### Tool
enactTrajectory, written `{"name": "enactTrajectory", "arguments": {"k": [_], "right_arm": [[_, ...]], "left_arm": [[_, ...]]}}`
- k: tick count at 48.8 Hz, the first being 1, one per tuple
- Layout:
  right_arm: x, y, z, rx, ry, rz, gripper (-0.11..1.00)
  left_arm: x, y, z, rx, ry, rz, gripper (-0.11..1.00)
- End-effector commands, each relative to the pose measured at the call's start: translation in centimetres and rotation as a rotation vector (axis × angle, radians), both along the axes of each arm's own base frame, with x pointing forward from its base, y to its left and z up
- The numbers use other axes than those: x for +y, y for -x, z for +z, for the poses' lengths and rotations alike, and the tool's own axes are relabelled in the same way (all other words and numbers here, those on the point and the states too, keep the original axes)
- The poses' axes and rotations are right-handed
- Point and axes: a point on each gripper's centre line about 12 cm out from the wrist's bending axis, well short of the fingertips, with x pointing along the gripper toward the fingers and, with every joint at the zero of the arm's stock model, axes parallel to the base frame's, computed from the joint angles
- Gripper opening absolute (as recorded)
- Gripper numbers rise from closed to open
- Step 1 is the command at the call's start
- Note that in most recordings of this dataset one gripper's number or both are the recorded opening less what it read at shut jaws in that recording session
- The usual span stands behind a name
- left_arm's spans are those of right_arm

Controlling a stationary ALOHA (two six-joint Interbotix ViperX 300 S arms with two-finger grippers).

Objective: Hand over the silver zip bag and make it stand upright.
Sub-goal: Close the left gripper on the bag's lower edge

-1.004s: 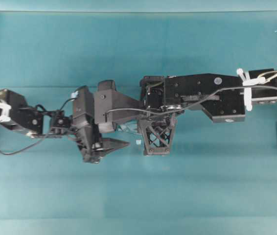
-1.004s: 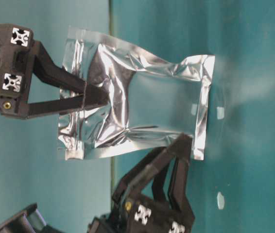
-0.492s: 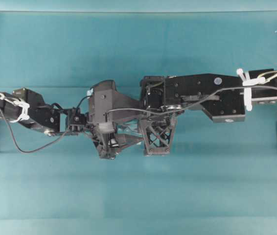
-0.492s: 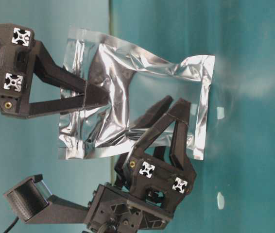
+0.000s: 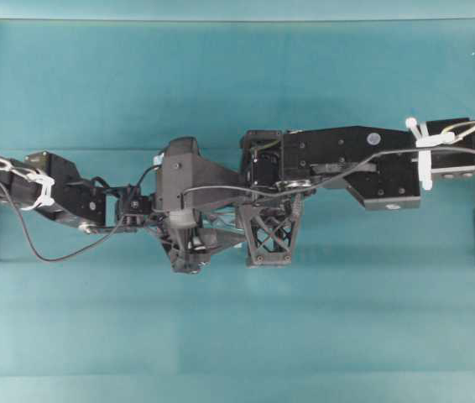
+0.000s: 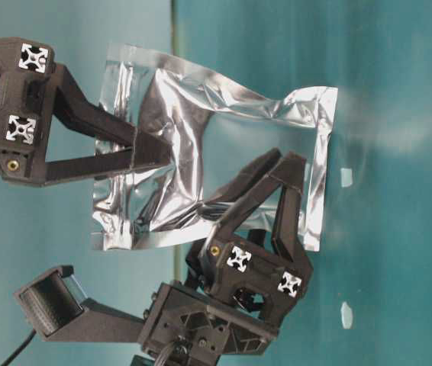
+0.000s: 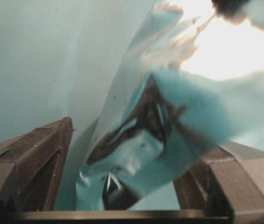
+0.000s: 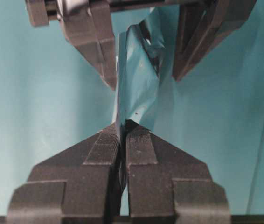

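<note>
Right gripper [image 8: 122, 133] is pinching the silver zip bag [image 6: 224, 164] in mid-air; left gripper [image 6: 273, 179] is straddling the bag's lower part, jaws still wide. Risk: right releasing before left clamps, so the bag drops.

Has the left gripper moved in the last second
Yes. In the table-level view the left gripper has come up from the bottom edge toward the silver zip bag and now straddles it, while the right gripper keeps its place.
</note>
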Motion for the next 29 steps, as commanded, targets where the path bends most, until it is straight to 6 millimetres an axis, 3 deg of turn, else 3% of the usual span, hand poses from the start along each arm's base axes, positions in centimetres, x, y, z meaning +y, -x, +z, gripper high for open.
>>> {"name": "enactTrajectory", "arguments": {"k": [1,12,23,29], "right_arm": [[0.05,0.04,0.96,-0.028,-0.001,-0.010,0.01],[0.05,0.04,0.96,-0.028,-0.001,-0.010,0.01],[0.07,0.03,0.97,-0.029,-0.003,-0.010,0.01],[0.07,0.03,0.97,-0.029,-0.003,-0.010,0.01]], "left_arm": [[-0.07,-0.39,0.43,-0.015,-0.002,-0.004,0.79],[-0.13,-0.26,0.11,0.008,-0.004,-0.007,0.71],[-0.94,-0.36,0.14,0.009,-0.004,-0.027,0.41],[-1.00,-0.27,0.07,0.011,-0.004,-0.028,0.40]]}}
